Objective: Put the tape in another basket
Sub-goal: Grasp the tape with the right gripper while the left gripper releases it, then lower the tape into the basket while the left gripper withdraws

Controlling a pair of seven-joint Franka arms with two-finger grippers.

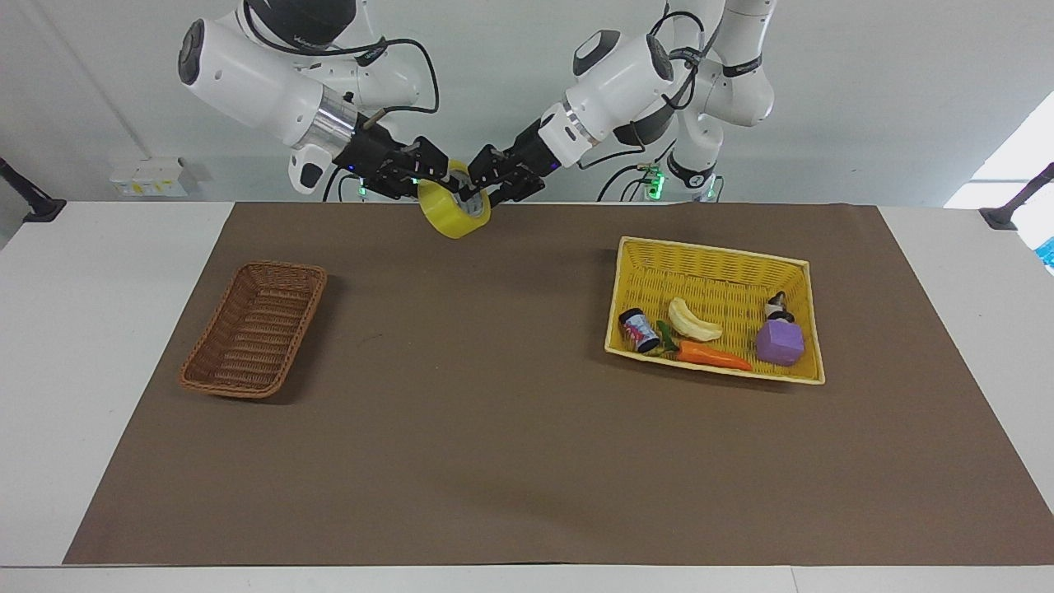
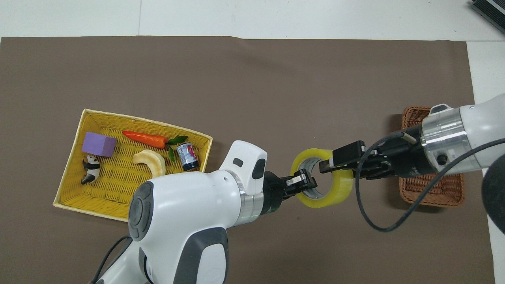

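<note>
The tape (image 1: pixel 451 217), a thick yellow roll, hangs in the air over the mat, between the two baskets. My right gripper (image 1: pixel 435 175) is shut on the roll's rim from the brown basket's side. My left gripper (image 1: pixel 479 186) stands at the roll's other side with its fingers spread, one reaching into the core. In the overhead view the tape (image 2: pixel 340 192) sits between the left gripper (image 2: pixel 307 184) and the right gripper (image 2: pixel 330 165). The small dark brown wicker basket (image 1: pixel 251 331) lies empty toward the right arm's end, partly covered by the right arm overhead (image 2: pixel 430 196).
A larger yellow basket (image 1: pixel 715 254) toward the left arm's end holds a carrot (image 1: pixel 715 356), a banana (image 1: pixel 693 321), a purple block (image 1: pixel 779 343), a small can (image 1: pixel 639 329) and a panda figure (image 2: pixel 91 169). A brown mat (image 1: pixel 494 428) covers the table.
</note>
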